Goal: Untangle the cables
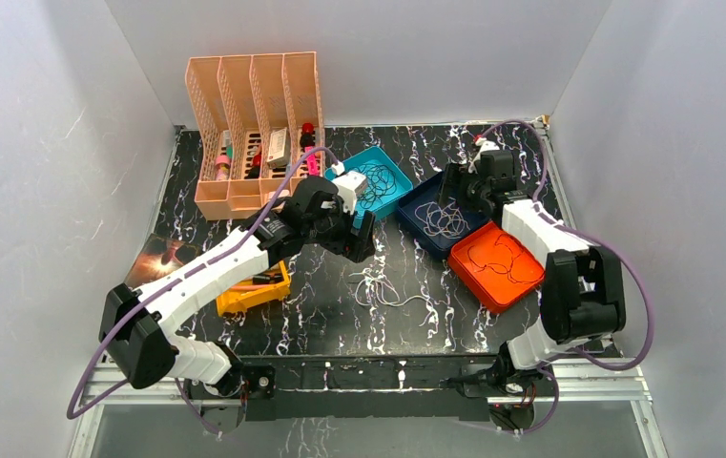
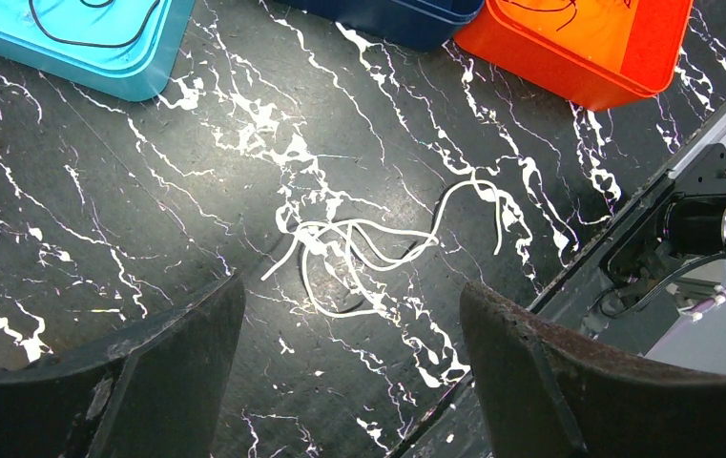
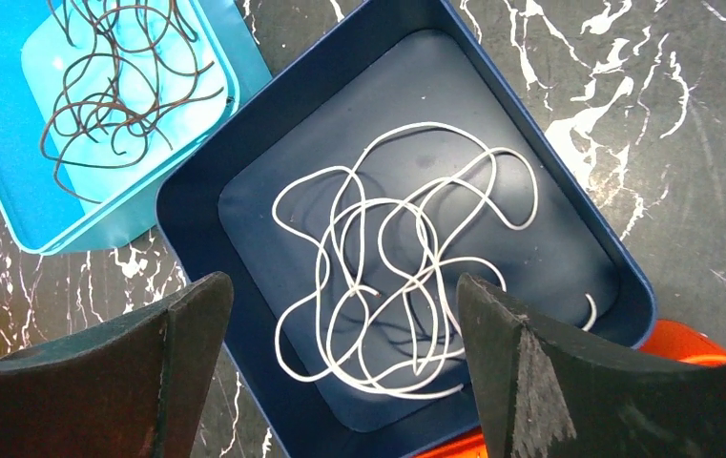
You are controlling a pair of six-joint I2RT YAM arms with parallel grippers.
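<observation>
Just below the left gripper (image 1: 359, 237), loose white cables (image 1: 389, 288) lie on the table (image 1: 340, 315).
From above, the left arm is nearer them; the right gripper (image 1: 468, 181) hangs over the dark blue tray (image 1: 424, 204). In the left wrist view, the fingers (image 2: 149, 382) are spread wide and empty, with the thin curly strands ahead between them, running off to the right. In the right wrist view, spread empty fingers hang over a white tangle (image 3: 397, 277) in that tray.
</observation>
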